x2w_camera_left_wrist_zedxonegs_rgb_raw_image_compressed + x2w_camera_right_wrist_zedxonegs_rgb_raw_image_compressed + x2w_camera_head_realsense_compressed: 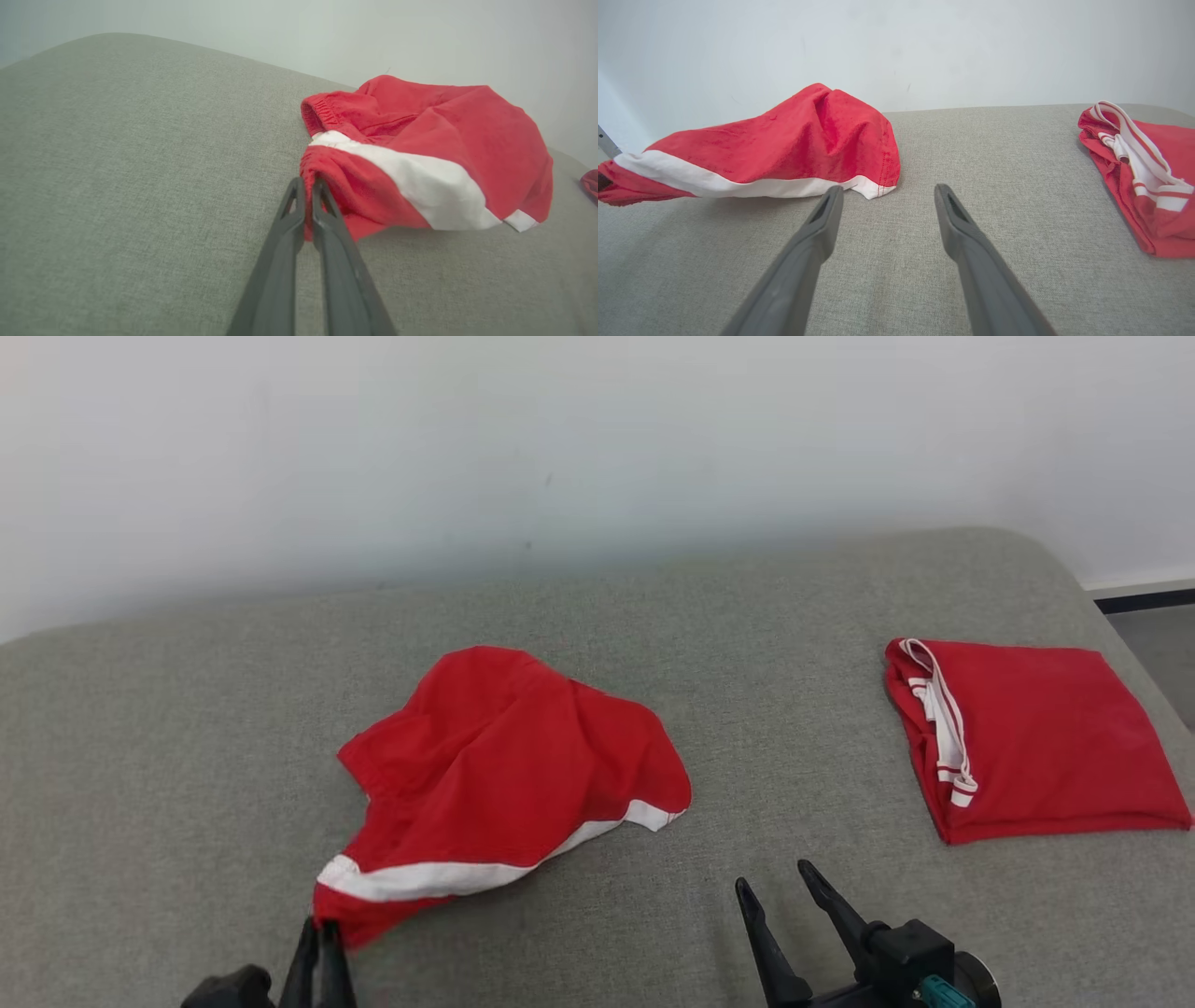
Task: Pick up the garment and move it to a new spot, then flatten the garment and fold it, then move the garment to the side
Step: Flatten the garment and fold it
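Observation:
The garment (504,765) is a pair of red shorts with a white stripe, lying crumpled on the grey cushioned surface (187,728) left of centre. My left gripper (319,926) is shut on the garment's near lower corner; the left wrist view shows its fingers (322,205) pinching the red hem of the garment (444,135). My right gripper (775,882) stands open near the front edge, to the right of the garment and apart from it. In the right wrist view the garment (784,140) lies ahead to the left of the right gripper (887,196), which holds nothing.
A second red garment (1036,737) with white trim lies folded at the right end of the surface, also in the right wrist view (1148,172). A pale wall (560,448) runs behind. The surface's right edge drops to the floor (1158,644).

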Tool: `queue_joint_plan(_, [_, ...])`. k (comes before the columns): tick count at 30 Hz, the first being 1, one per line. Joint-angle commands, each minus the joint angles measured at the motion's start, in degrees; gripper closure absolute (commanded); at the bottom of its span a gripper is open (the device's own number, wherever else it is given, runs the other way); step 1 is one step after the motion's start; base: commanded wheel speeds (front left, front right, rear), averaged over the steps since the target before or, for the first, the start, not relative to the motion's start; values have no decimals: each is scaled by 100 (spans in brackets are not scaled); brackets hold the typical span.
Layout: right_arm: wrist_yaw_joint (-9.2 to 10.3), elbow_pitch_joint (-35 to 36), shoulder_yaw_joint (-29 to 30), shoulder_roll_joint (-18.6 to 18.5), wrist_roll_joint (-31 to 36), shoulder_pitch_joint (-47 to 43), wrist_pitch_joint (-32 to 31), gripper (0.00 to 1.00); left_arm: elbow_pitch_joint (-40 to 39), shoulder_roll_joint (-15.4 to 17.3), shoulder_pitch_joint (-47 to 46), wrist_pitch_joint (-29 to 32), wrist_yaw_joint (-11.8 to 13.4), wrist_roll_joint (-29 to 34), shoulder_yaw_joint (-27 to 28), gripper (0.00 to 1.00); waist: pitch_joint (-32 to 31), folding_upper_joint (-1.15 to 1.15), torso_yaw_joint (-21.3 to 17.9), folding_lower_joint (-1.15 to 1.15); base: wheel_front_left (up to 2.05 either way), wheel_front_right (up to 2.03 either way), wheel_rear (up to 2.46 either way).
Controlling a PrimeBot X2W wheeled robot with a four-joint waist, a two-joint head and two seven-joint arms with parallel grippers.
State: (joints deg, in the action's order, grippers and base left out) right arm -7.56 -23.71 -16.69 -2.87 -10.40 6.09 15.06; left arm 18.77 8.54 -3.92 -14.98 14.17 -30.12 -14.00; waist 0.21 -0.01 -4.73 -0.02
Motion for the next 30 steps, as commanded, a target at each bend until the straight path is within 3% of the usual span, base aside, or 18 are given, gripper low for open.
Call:
queue_joint_plan(1, [16, 3, 40, -2, 33, 2, -7, 0, 48, -35, 90, -24, -12, 69, 60, 0, -12, 1, -28, 2, 0, 0, 0])
queue_joint_plan(5, [16, 34, 153, 0, 83, -58, -6, 0, -70, -104, 221, -25, -119, 218, 357, 0, -25, 1, -24, 2, 0, 0, 0])
queue_joint_plan(17, [16, 139, 459, -1, 148, -210, -32, 0, -1466, -394, 724, -18, -695, 1062, 1348, 0, -187, 1, 138, 2, 0, 0, 0])
queue_joint_plan(24, [16, 115, 628, -1, 212, -178, -161, 0, -1942, -519, 872, -18, -1166, 1399, 1533, 0, -218, 1, 249, 2, 0, 0, 0])
queue_joint_plan(30, [16, -186, 664, -49, 241, 217, -690, 0, -2103, -555, 1001, -16, -1446, 1542, 1603, 0, -82, 1, 444, 2, 0, 0, 0])
